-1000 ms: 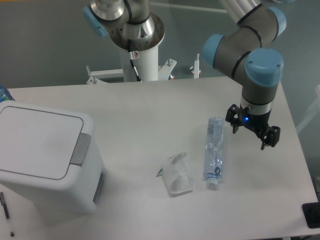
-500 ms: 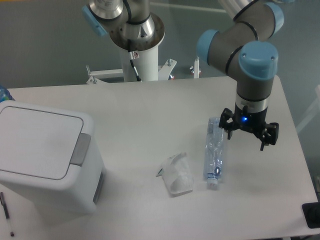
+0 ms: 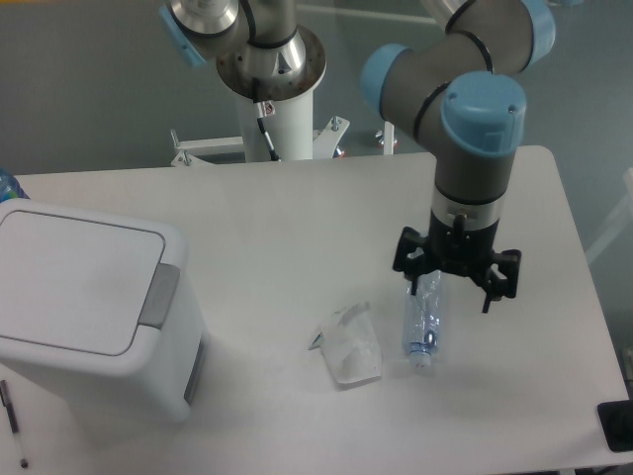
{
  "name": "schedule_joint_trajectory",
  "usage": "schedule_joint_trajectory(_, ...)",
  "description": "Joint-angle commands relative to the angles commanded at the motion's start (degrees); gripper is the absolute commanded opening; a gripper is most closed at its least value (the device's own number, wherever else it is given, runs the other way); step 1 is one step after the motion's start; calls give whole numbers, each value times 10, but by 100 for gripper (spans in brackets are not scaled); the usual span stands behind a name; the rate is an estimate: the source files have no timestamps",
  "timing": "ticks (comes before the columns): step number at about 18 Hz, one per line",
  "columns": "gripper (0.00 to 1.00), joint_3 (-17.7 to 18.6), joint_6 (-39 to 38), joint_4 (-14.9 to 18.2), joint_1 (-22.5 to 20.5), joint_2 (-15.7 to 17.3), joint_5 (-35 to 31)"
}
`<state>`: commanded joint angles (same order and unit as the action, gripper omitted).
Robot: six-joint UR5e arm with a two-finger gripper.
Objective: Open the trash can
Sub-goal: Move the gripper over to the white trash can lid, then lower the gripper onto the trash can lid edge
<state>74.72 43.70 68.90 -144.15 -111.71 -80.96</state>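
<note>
One trash can (image 3: 84, 302), lid shut, at the tabletop's (image 3: 287, 213) left. One plastic bottle (image 3: 422, 322), one crumpled bag (image 3: 350, 346). My hand (image 3: 450, 284), spread, empty, above the bottle.

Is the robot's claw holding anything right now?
No. The gripper is open and empty above the plastic bottle, far from the trash can, whose lid is shut.

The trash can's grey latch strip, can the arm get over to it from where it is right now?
Probably yes. The trash can sits lid shut at the table's left, the latch strip facing the gripper. Only a low crumpled bag and bottle lie between; nothing tall blocks the way.
</note>
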Motion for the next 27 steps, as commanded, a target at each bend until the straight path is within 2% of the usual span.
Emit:
schedule_joint_trajectory(6,100,-55,-120,4,37,-4,77)
schedule_joint_trajectory(12,100,-60,-159,4,81,9,113)
schedule_joint_trajectory(16,100,-48,-174,3,118,18,121)
schedule_joint_trajectory(21,100,-8,-172,-4,123,49,145)
schedule_joint_trajectory(27,100,13,-171,-9,128,50,143)
